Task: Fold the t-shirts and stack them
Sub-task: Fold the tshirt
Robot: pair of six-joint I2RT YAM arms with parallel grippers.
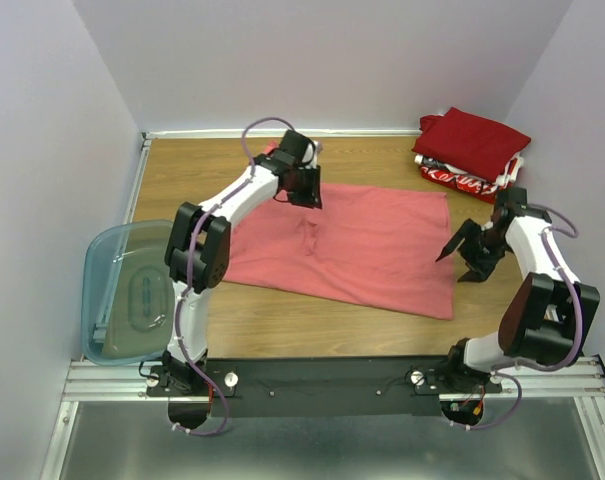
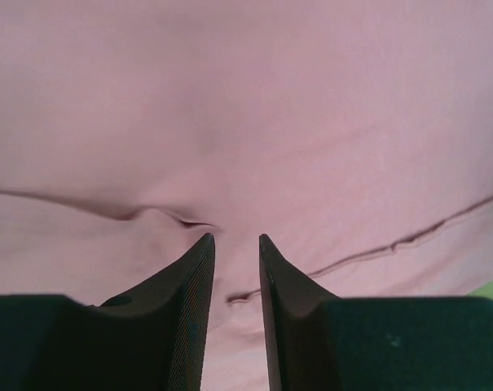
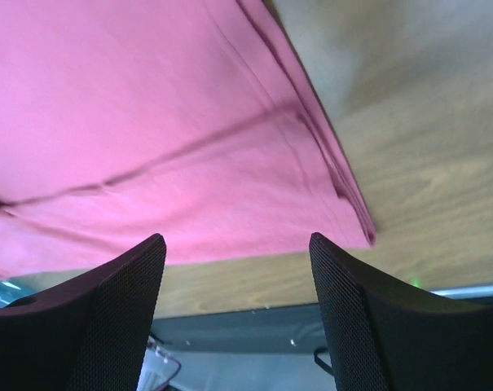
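Two folded shirts [image 1: 471, 141]; white print [image 1: 452, 178] illegible.

A salmon-pink shirt [image 1: 352, 250] is laid flat across the middle, unfolded, with a small pucker near its centre. At the far right, a folded dark red shirt [image 1: 474, 140] is stacked on a red shirt with white print [image 1: 460, 178].

The left arm [image 1: 247, 195] and right arm [image 1: 539, 245] share white links, bulky black joint housings and a looping purple cable [image 1: 250, 135] each. The left tool [image 2: 236, 238] and right tool [image 3: 235, 240] have black tapered fingers [image 2: 193, 301] with finely dotted pads (clearest in the wrist views). Silver screws [image 1: 230, 378] stud the black base plate [image 1: 322, 382].
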